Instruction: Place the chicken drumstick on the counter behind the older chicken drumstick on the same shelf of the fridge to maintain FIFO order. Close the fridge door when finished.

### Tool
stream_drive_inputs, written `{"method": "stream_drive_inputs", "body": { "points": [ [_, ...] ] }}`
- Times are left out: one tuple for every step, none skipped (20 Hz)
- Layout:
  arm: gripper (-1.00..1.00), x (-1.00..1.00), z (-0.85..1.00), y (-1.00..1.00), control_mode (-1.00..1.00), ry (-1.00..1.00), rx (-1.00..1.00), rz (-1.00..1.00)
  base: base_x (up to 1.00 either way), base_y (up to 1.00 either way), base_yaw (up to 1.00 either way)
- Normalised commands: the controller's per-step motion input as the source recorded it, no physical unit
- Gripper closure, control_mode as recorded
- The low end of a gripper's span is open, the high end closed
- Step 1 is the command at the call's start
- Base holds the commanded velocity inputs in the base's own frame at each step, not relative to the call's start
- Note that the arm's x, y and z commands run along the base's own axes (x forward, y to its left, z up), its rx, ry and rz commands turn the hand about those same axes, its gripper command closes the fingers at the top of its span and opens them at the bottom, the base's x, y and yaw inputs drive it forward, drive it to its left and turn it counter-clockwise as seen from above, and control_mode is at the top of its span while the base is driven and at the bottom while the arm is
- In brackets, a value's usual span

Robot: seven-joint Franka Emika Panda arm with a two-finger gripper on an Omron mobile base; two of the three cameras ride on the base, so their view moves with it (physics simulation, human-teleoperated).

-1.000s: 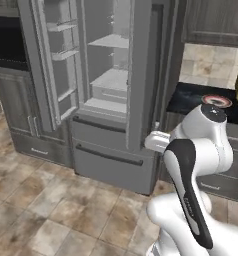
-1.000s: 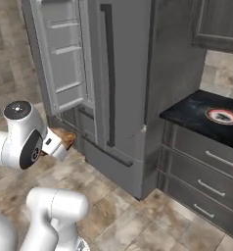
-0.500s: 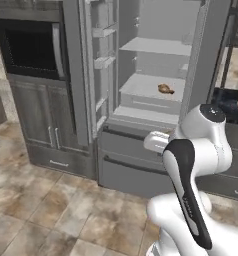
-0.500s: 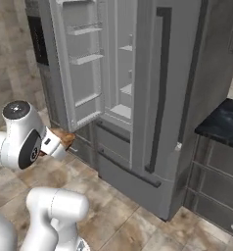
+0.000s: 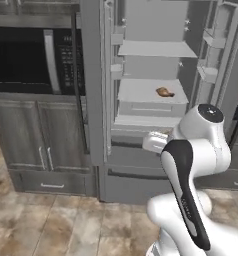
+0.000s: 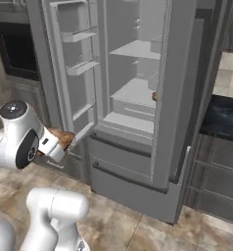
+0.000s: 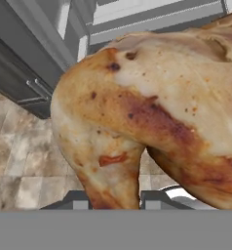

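Since earlier, the open fridge (image 5: 156, 95) has been centred by base motion; the drumstick (image 7: 152, 112) is pinched in the gripper (image 6: 57, 142), not yet shelved behind the older drumstick (image 5: 164, 92), mid-frame.

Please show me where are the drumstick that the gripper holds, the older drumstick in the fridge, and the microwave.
held chicken drumstick (image 7: 152, 112): hand view, its browned middle.
older chicken drumstick (image 5: 164, 92): left base view, centre of the piece on the shelf.
microwave (image 5: 26, 60): left base view, dark door glass.

Kitchen surroundings

Tiled floor (image 5: 51, 227) in mottled beige and brown. Dark wood-grain cabinets (image 5: 38, 132) with slim metal handles, left of the appliance bay. Black built-in microwave (image 5: 33, 60) set above them. Grey-beige wall (image 6: 1, 95) at far left. Even, shadowless lighting
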Motion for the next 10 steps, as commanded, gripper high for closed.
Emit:
{"method": "stream_drive_inputs", "body": {
  "points": [
    [1.0, 0.0, 0.0, 0.0, 1.0, 0.0, 0.0, 0.0, 0.66, 0.28, -0.35],
    [1.0, 0.0, 0.0, 0.0, 1.0, 0.0, 0.0, 0.0, 0.71, 0.24, -0.32],
    [1.0, 0.0, 0.0, 0.0, 1.0, 0.0, 0.0, 0.0, 0.71, 0.13, -0.29],
    [1.0, 0.0, 0.0, 0.0, 1.0, 0.0, 0.0, 0.0, 0.65, 0.0, -0.22],
    [1.0, 0.0, 0.0, 0.0, 1.0, 0.0, 0.0, 0.0, 0.19, -0.45, -0.12],
    [1.0, 0.0, 0.0, 0.0, 1.0, 0.0, 0.0, 0.0, 0.24, -0.43, -0.07],
    [1.0, 0.0, 0.0, 0.0, 1.0, 0.0, 0.0, 0.0, 0.09, -0.51, -0.06],
    [1.0, 0.0, 0.0, 0.0, 1.0, 0.0, 0.0, 0.0, 0.24, -0.35, -0.05],
    [1.0, 0.0, 0.0, 0.0, 1.0, 0.0, 0.0, 0.0, 0.44, -0.09, -0.07],
    [1.0, 0.0, 0.0, 0.0, 1.0, 0.0, 0.0, 0.0, 0.61, 0.0, -0.13]
  ]
}}
